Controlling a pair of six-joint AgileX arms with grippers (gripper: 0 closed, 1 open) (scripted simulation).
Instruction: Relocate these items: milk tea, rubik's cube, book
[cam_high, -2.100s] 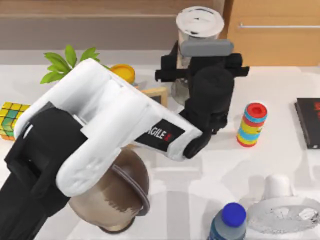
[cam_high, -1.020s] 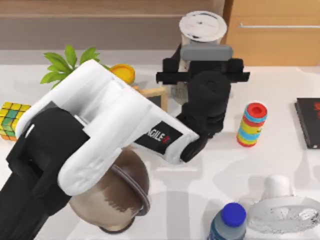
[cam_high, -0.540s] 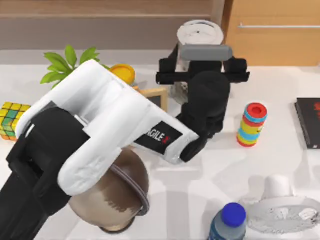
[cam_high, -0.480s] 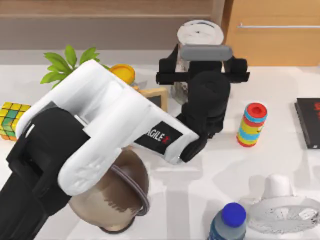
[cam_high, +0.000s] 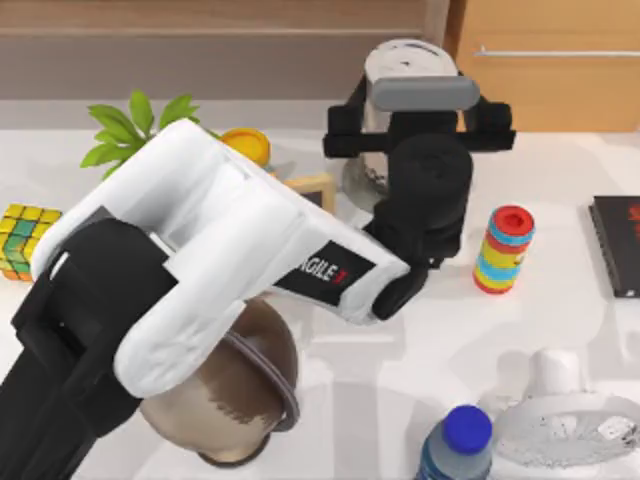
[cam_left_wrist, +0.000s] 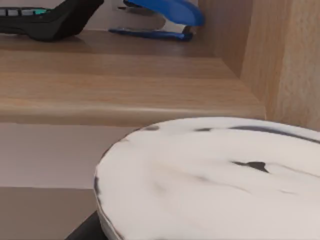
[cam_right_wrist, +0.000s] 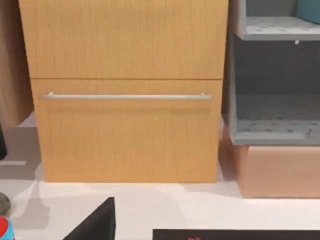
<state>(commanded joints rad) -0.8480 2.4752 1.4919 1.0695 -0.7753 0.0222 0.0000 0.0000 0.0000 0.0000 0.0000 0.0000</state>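
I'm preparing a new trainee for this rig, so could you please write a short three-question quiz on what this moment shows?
1. True or false: the rubik's cube sits at the table's right edge.
2. Which arm reaches to the milk tea at the back of the table? A) left B) right
3. Fill in: beside the striped cylinder, at the table's right edge, lies a flat ____ book.

Key:
1. False; it is at the left edge.
2. A; the left gripper is at the cup, whose white lid looms close in the left wrist view.
3. black
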